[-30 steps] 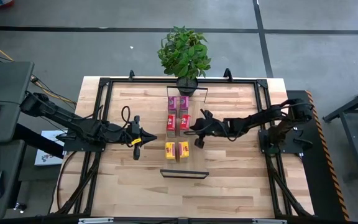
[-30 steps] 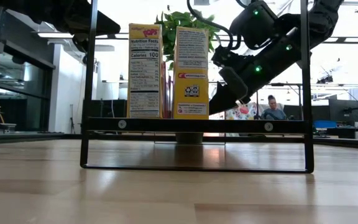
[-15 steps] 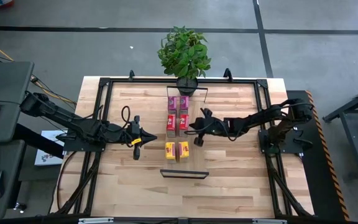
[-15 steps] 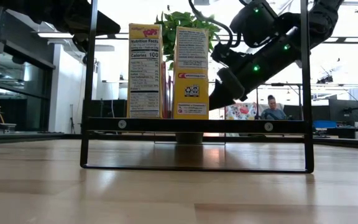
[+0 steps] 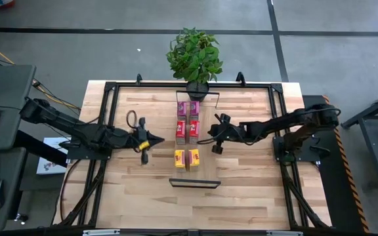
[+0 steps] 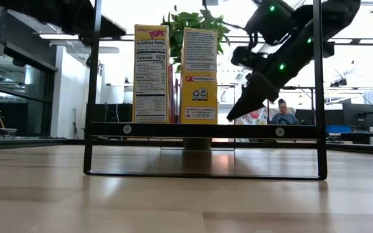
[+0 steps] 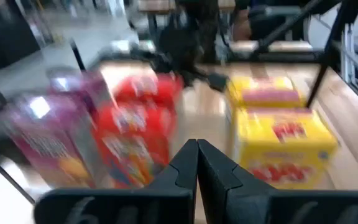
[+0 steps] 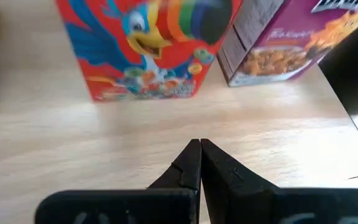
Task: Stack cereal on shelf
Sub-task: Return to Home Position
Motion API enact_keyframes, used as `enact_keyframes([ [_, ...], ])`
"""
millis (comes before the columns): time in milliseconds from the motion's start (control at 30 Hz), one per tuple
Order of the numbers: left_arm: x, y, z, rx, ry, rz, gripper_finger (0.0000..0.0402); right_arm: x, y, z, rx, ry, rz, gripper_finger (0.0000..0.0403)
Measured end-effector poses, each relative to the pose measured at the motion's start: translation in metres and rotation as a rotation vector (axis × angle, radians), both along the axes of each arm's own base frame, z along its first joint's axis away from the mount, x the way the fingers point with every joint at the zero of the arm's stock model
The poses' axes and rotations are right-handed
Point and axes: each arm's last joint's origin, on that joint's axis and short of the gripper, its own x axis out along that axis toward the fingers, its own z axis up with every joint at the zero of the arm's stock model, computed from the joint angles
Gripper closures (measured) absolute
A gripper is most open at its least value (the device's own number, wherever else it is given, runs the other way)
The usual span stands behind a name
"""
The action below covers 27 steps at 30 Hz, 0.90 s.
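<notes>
Six cereal boxes stand upright in three pairs on the shelf (image 5: 188,143), a narrow board running from near to far: pink boxes (image 5: 188,108) farthest, red boxes (image 5: 188,128) in the middle, yellow boxes (image 5: 187,158) nearest. In the low view the yellow boxes (image 6: 175,74) stand on the black-framed shelf (image 6: 203,130). My right gripper (image 5: 209,137) is shut and empty, just right of the red boxes, slanting down (image 6: 233,118). My left gripper (image 5: 160,140) is shut and empty, left of the row. The wrist views show both shut (image 7: 196,149) (image 8: 199,149).
A potted plant (image 5: 195,56) stands at the far end of the shelf. A black metal frame (image 5: 110,88) runs round the tabletop. Bare butcher-block wood lies left and right of the shelf and toward the near edge.
My right gripper has drawn back from the red boxes toward the table's right edge and tipped more steeply downward, staying shut. My left gripper has shifted slightly toward the table's far end. The boxes have kept still.
</notes>
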Motion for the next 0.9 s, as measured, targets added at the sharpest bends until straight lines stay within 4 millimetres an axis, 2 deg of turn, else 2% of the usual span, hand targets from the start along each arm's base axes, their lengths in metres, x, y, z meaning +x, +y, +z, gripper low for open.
enact_keyframes([
  [100,-0.002,0.011,0.01,0.045,-0.054,-0.021,0.0401,-0.006,0.001,0.011,0.023,-0.011,0.017,0.0403],
  [200,-0.003,0.021,0.006,0.034,-0.081,-0.1,0.0401,-0.012,0.003,0.023,0.052,-0.039,0.048,0.0403],
  [300,-0.008,0.028,-0.014,0.021,-0.15,-0.185,0.0401,-0.017,0.004,0.033,0.077,-0.057,0.08,0.0403],
  [433,-0.023,0.036,-0.048,0.0,-0.211,-0.182,0.0401,-0.026,0.005,0.042,0.116,-0.055,0.109,0.0403],
  [567,-0.04,0.041,-0.062,-0.001,-0.285,-0.156,0.0401,-0.037,0.006,0.048,0.148,-0.014,0.114,0.0403],
  [767,-0.052,0.044,-0.072,-0.041,-0.21,-0.137,0.0401,-0.065,0.012,0.057,0.219,0.005,0.091,0.0403],
  [900,-0.056,0.044,-0.073,-0.066,-0.198,-0.132,0.0401,-0.098,0.023,0.049,0.268,-0.059,0.1,0.0403],
])
